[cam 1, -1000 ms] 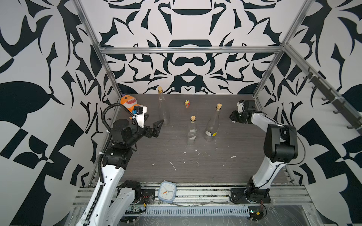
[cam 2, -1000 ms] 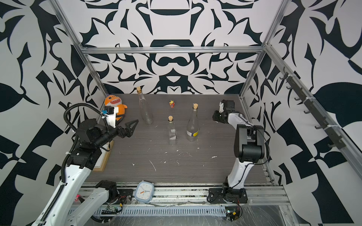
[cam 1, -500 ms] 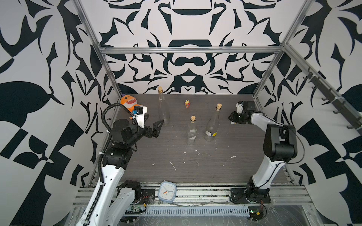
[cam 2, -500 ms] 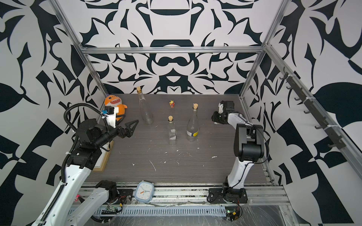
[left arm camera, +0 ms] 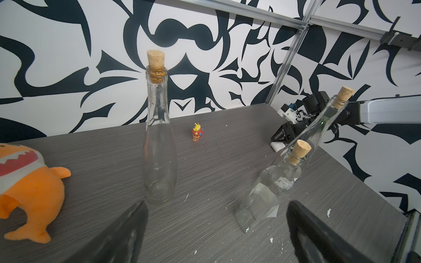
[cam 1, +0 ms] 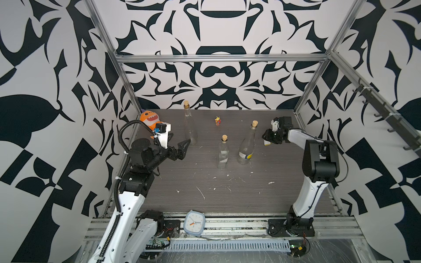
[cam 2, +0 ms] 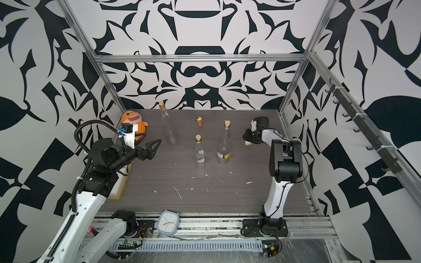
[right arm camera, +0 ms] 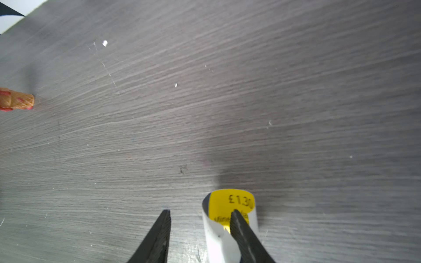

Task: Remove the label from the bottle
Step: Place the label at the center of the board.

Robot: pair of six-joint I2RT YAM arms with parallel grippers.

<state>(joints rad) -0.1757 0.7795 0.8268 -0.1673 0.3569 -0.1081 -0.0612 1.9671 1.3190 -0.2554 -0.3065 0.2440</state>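
R gripper (right arm camera: 201, 210): jaws apart, nothing clamped. The curled label (right arm camera: 227, 200) (yellow price sticker, print partly covered) is stuck to one finger, off the table (right arm camera: 227, 91). L gripper (left arm camera: 217, 202): jaws wide apart, fingers cut off at frame edge. The nearest corked bottle (cam 1: 247, 145) stands upright, apart from the label.

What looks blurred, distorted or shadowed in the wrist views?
Left wrist view: the left gripper is dark and out of focus; the farthest bottle seems to lean, likely distortion. Right wrist view: the label is legible, with a shadow on the table beyond it.
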